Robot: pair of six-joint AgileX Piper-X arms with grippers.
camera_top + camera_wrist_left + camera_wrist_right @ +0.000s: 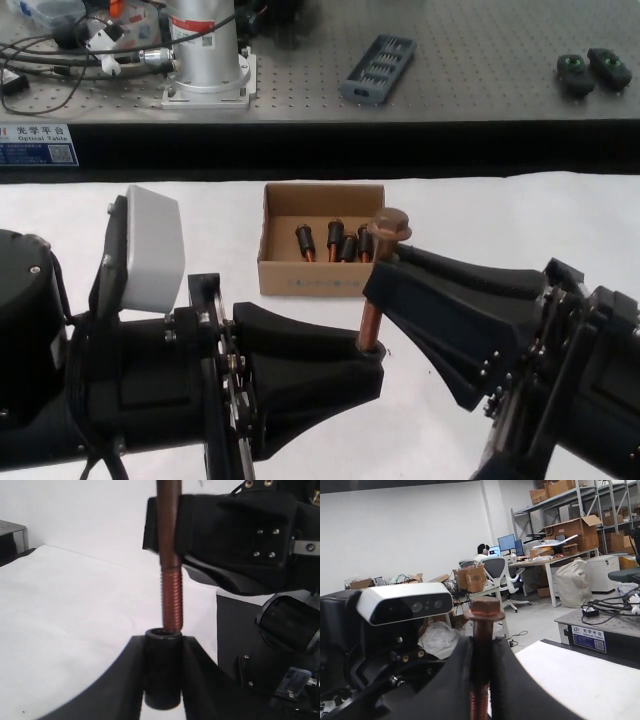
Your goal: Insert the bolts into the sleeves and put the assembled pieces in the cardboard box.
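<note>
Two matte black arms point(120, 400), left claw point(366, 356) of tapered fingers point(300, 345), rounded white camera box point(155, 250) on its wrist, right claw point(383, 272) dotted with small metal screws point(259, 531)

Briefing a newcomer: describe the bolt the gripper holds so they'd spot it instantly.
Find the cardboard box on the bench. Just in front, the right gripper holds a copper bolt upright. Unlike the sleeved pieces lying in the box, its shaft is bare.

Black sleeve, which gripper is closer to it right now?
Left. The left gripper is shut on the sleeve; the right gripper holds the bolt upright, its tip at the sleeve's mouth.
</note>
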